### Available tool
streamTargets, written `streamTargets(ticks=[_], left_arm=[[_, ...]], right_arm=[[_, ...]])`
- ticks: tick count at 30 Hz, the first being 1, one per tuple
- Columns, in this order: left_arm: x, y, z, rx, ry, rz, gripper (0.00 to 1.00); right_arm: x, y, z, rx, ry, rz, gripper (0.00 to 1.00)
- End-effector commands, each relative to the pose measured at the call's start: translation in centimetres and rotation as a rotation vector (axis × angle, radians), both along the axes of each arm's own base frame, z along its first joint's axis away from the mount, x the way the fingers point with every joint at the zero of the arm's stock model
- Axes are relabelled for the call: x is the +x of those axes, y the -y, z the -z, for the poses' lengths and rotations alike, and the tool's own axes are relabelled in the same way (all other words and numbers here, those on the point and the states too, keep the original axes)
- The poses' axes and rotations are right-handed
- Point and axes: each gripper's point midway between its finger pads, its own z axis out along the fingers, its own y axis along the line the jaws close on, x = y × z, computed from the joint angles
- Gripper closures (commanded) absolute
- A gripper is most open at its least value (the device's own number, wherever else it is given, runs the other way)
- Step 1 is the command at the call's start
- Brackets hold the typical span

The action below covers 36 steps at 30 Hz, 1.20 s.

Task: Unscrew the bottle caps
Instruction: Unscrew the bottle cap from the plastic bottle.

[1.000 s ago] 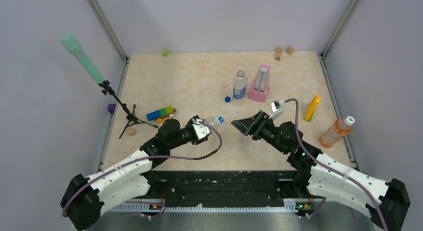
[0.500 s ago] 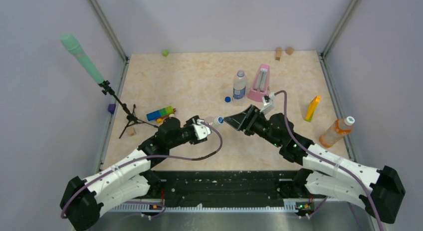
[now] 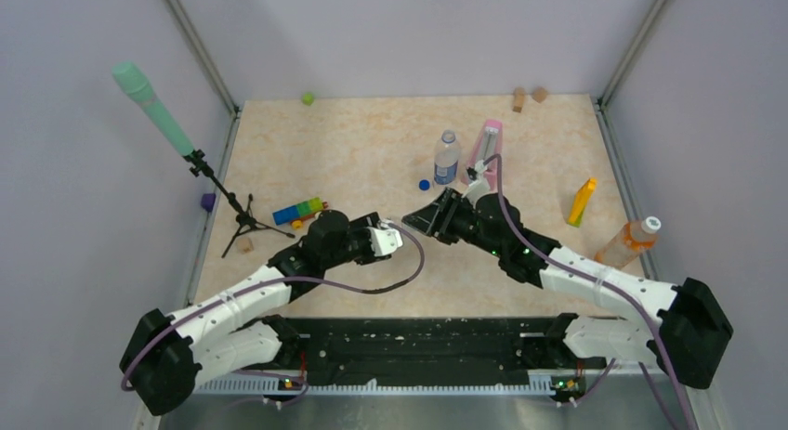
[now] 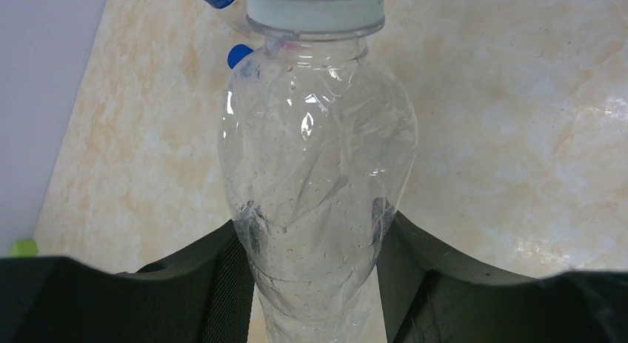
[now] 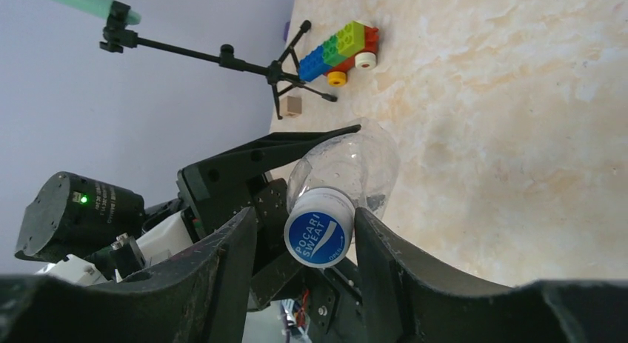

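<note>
L gripper (image 4: 315,243) is clamped on the clear bottle (image 4: 318,158), low on its body. It holds the bottle tilted between the arms, cap end well up, neck pointing at the R arm. R gripper (image 5: 305,221) straddles its cap (image 5: 318,228), white w/ a blue printed top. One pad looks right against the cap and a thin gap seems to show at the other, so I can't tell if it's biting yet.

Handling, my read: the bottle is empty, so v. light. The thin wall is already dented where L squeezes, so it's soft and slick and prob. twists in the grip under torque. The cap is rigid, so I'd take it on the side wall, square to the neck.

The others:
- The labelled bottle (image 3: 447,158) stands by the pink metronome (image 3: 484,157), w/ a blue cap (image 3: 424,184) loose beside it.
- The orange bottle (image 3: 628,243) stands far right, capped.
</note>
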Motion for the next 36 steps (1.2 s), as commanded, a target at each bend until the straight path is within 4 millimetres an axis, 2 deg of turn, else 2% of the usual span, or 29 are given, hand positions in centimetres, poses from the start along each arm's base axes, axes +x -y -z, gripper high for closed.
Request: streamTargets(ticks=[1, 2, 4, 5, 6, 7, 10, 11, 13, 15, 17, 18, 19, 21, 25, 26, 31, 36], left_arm=[[1.2, 0.8, -2.1, -0.019, 0.062, -0.003, 1.00], [1.2, 0.8, -2.0, -0.016, 0.058, 0.003, 1.00], [1.1, 0.8, -2.0, -0.017, 0.053, 0.006, 1.00], [1.1, 0.7, -2.1, -0.017, 0.055, -0.001, 1.00], [1.2, 0.7, -2.1, -0.017, 0.060, -0.004, 1.00], [1.2, 0.7, -2.1, -0.016, 0.059, -0.001, 1.00], [1.2, 0.7, -2.1, -0.002, 0.046, 0.008, 1.00], [1.2, 0.7, -2.1, -0.003, 0.041, 0.007, 1.00], [1.1, 0.8, -2.0, -0.010, 0.037, 0.010, 1.00], [1.1, 0.8, -1.6, -0.002, 0.024, 0.010, 1.00], [1.1, 0.9, -1.5, -0.003, 0.018, 0.016, 1.00], [1.0, 0.9, -1.5, -0.007, 0.015, 0.019, 1.00], [0.9, 1.0, -1.7, -0.013, 0.013, 0.021, 1.00], [0.9, 0.9, -1.6, -0.016, 0.011, 0.021, 1.00], [0.6, 0.8, -1.4, -0.002, -0.006, 0.030, 1.00], [0.6, 0.7, -1.4, -0.004, -0.006, 0.027, 1.00], [0.5, 0.8, -2.1, -0.021, 0.000, 0.044, 1.00], [0.6, 1.1, -2.7, -0.059, -0.019, 0.066, 1.00]], right_arm=[[0.1, -0.7, -1.6, 0.035, 0.007, -0.039, 0.58], [0.3, -0.7, -1.4, 0.039, 0.002, -0.038, 0.64], [0.5, -0.6, -1.1, 0.051, -0.003, -0.046, 0.69], [0.6, -0.6, -1.0, 0.056, -0.004, -0.053, 0.84], [0.6, -0.6, -1.0, 0.059, -0.001, -0.062, 0.90], [0.6, -0.7, -0.9, 0.060, 0.004, -0.072, 0.88], [0.0, -1.0, -0.9, 0.047, 0.045, -0.131, 0.59], [0.1, -1.0, -0.8, 0.039, 0.048, -0.135, 0.56], [0.2, -0.7, -0.6, 0.029, 0.048, -0.128, 0.55], [0.2, -0.5, -0.4, 0.023, 0.056, -0.126, 0.56], [0.1, -0.4, -0.1, 0.016, 0.062, -0.140, 0.71], [-0.1, -0.5, -0.1, 0.015, 0.069, -0.154, 0.73], [-0.2, -0.6, 0.0, 0.013, 0.070, -0.164, 0.72], [-0.2, -0.7, 0.3, 0.006, 0.068, -0.177, 0.58], [-0.4, -0.7, 0.5, -0.012, 0.075, -0.199, 0.55], [-0.5, -0.7, 0.6, -0.019, 0.084, -0.202, 0.57], [-0.6, -0.5, 1.1, -0.055, 0.106, -0.227, 0.79], [-0.8, -0.3, 0.9, -0.159, 0.276, -0.313, 0.88]])
